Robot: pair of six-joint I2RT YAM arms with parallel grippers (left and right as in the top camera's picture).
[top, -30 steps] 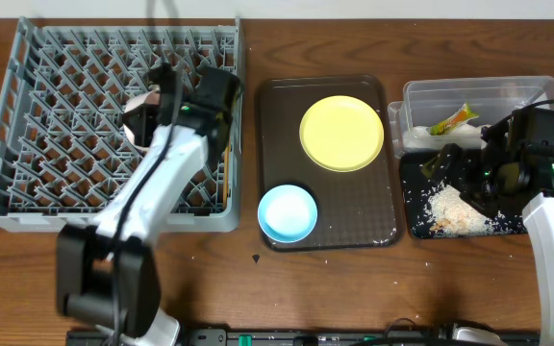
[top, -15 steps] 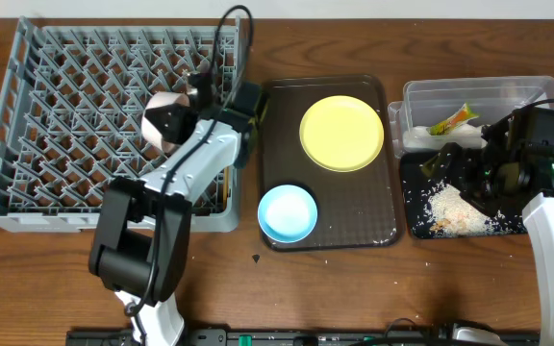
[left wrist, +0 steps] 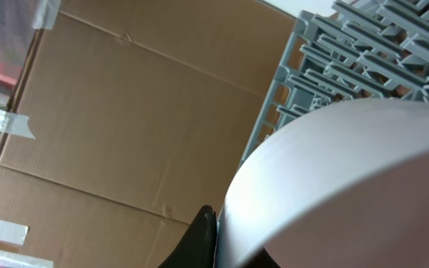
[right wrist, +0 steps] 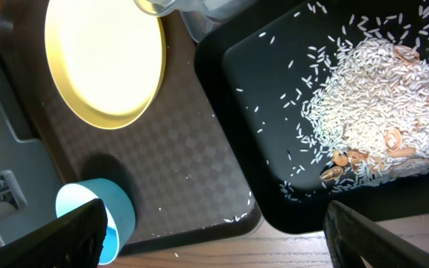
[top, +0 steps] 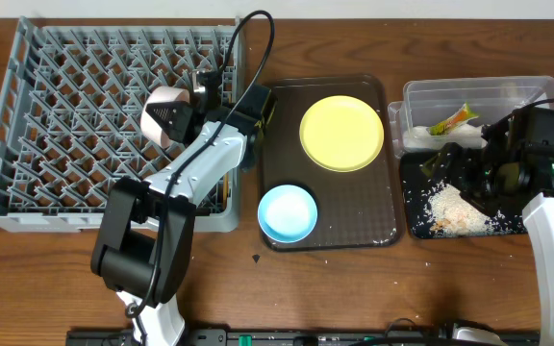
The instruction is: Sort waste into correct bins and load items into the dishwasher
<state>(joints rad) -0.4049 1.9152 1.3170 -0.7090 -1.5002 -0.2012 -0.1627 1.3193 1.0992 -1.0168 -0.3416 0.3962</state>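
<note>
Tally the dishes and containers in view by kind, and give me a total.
Plates: 1, the yellow plate
Bowls: 2, the blue bowl and the white bowl
Racks: 1, the grey rack
Trays: 2, the brown tray and the black tray
Tubs: 1, the clear tub
Total: 7

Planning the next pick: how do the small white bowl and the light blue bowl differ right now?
The small white bowl is tipped on its side above the grey dish rack; the light blue bowl sits upright on the brown tray. The left pincer grips the white bowl; the blue bowl is free. Both are round.
</note>
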